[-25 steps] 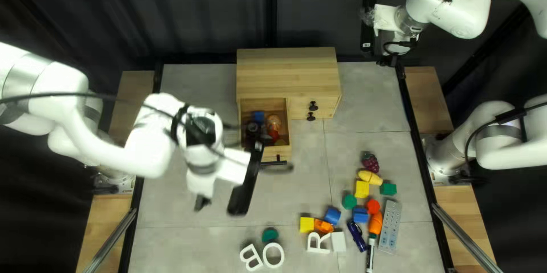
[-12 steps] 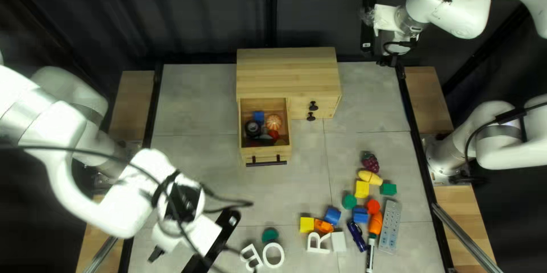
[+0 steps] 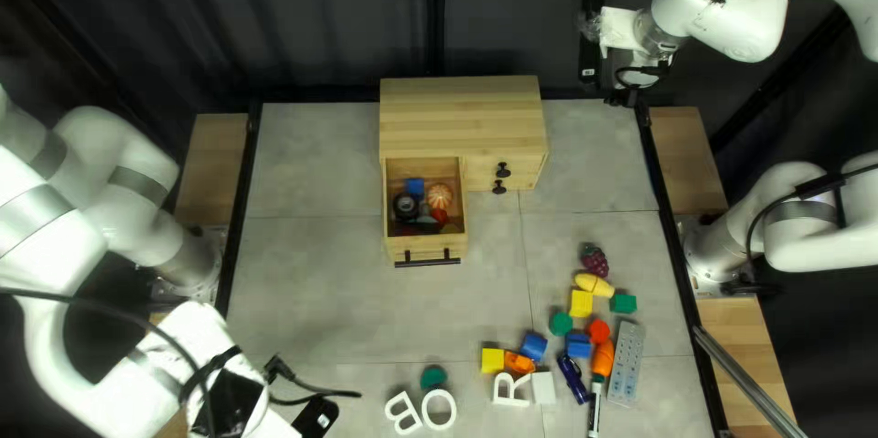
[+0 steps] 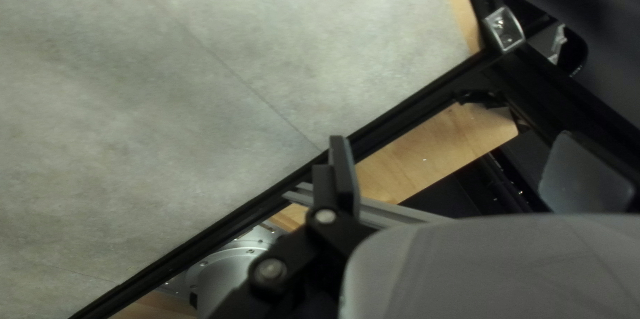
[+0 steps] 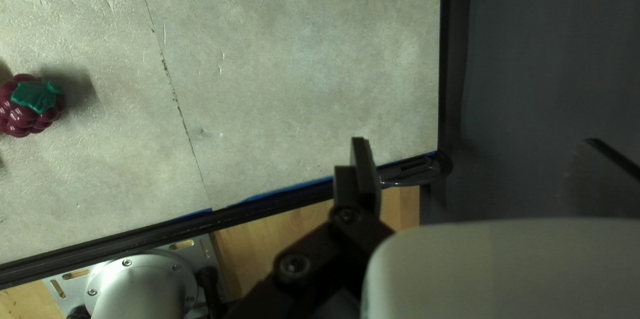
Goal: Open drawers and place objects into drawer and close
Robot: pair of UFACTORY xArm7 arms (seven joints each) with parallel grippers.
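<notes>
White letters near, open drawer [image 3: 426, 249] beyond

The left gripper [image 4: 453, 136] stands with its fingers spread wide. Letters B [image 3: 405, 414] and O [image 3: 439, 392] lie by a green block [image 3: 433, 377]; R [image 3: 498, 389] sits beside a white block [image 3: 543, 388]. Marks on the grey button pad [image 3: 626, 363] are too small to read. Farther, the drawer juts from the wooden cabinet [image 3: 460, 113], holding a blue block [image 3: 414, 187] and other toys. At far right, the right gripper [image 3: 622, 96] has widely parted fingers.

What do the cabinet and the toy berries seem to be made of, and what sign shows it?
Cabinet: wood or a wood-look board, smooth, with pale bands of grain. Toy berries: probably hard plastic, glossy, since bright glints sit on the purple beads.
</notes>
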